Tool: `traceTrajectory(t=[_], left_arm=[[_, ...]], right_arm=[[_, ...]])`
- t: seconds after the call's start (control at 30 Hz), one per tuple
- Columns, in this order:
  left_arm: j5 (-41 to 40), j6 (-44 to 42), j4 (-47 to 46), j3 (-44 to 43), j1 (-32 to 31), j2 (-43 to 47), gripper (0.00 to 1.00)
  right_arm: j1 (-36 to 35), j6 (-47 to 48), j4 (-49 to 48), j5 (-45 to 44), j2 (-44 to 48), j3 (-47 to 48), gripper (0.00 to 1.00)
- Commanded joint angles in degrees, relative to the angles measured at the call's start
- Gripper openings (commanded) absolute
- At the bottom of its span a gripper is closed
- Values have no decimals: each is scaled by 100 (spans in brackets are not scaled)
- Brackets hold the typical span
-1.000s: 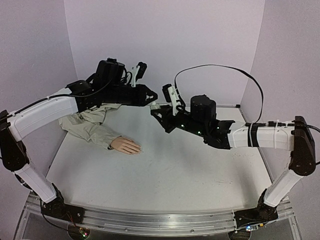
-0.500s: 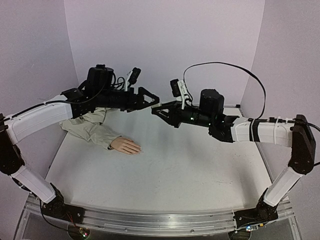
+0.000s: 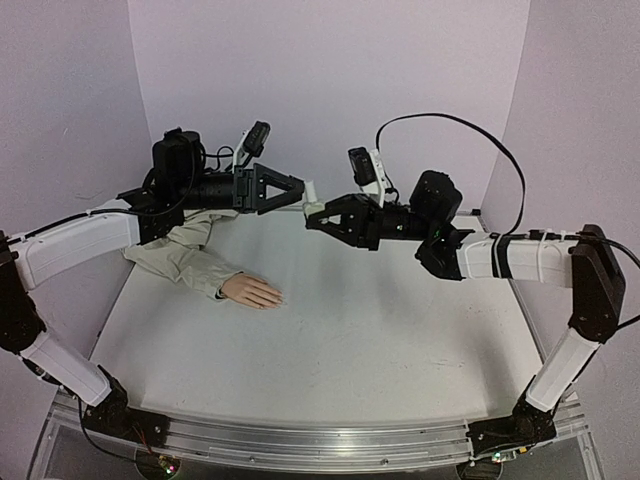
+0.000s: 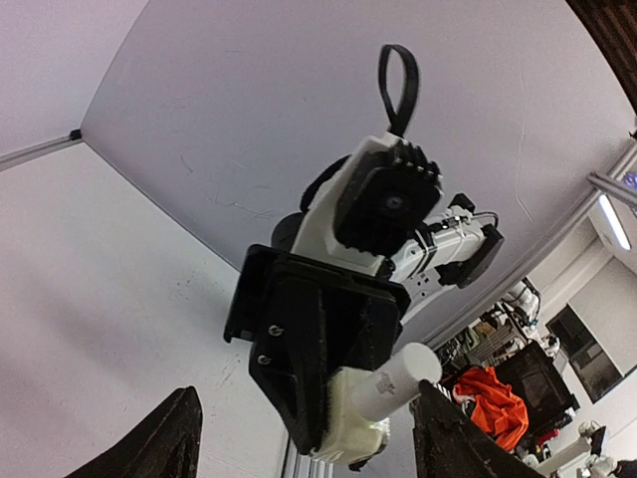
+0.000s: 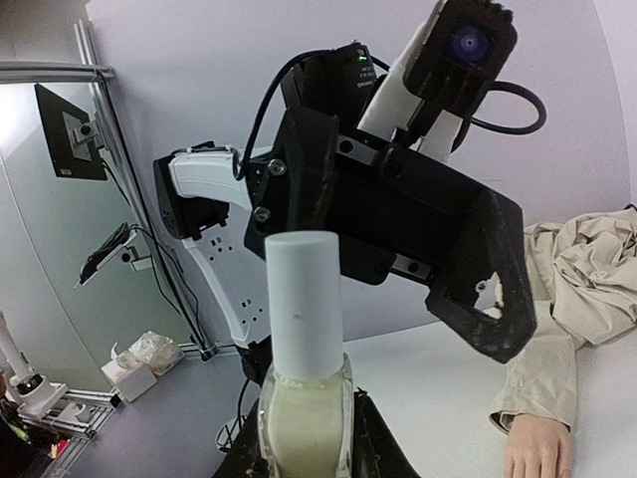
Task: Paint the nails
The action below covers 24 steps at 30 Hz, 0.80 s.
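Upper centre: left gripper [image 3: 292, 194], jaws apart, faces the white-capped polish bottle [image 5: 304, 398] clamped in the right gripper [image 3: 320, 215]; the nails [image 3: 277, 297] of the mannequin hand [image 3: 250, 290] lie lower left on the white table [image 3: 380, 330].

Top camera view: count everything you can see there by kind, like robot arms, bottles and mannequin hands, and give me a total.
Robot arms: 2 (left arm, right arm)
Bottles: 1 (white-capped bottle)
Mannequin hands: 1 (mannequin hand, in a beige sleeve)
Total: 4
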<state>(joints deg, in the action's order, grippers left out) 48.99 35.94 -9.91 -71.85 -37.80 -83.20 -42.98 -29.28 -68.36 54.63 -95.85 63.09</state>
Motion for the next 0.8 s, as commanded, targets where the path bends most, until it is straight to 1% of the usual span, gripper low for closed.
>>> traceTrajectory(t=[0.0, 0.07, 0.13, 0.2, 0.23, 0.37, 0.53, 0.6, 0.67, 0.7, 0.77], left_arm=[[567, -113, -670, -226, -276, 109, 71], [578, -154, -678, -225, -320, 87, 72], [553, -245, -685, -192, -357, 144, 77], [519, -310, -696, -207, -384, 185, 79], [503, -315, -696, -225, -407, 183, 76], [423, -248, -696, -317, -427, 58, 54], [260, -203, -663, -313, -443, -23, 35], [109, -259, -547, -326, -464, -21, 26], [-118, -447, -229, -400, -535, -21, 16], [-328, -655, 68, -476, -600, -14, 13], [-975, -1157, 827, -705, -804, -4, 8]], right_arm=[[-35, -461, -661, 241, -142, 280, 0], [-35, -525, -728, 210, -169, 287, 0], [-35, -548, -766, 122, -154, 254, 0], [-35, -557, -769, 112, -165, 248, 0], [-39, -568, -778, 136, -176, 248, 0], [-35, -552, -802, 129, -141, 202, 0], [-35, -465, -799, -49, -43, 91, 0], [-35, -389, -788, -181, 13, 25, 0], [-35, -222, -692, -473, 95, -50, 0], [-35, -30, -477, -702, 146, -59, 0], [-50, 575, 419, -1695, 325, -14, 0]])
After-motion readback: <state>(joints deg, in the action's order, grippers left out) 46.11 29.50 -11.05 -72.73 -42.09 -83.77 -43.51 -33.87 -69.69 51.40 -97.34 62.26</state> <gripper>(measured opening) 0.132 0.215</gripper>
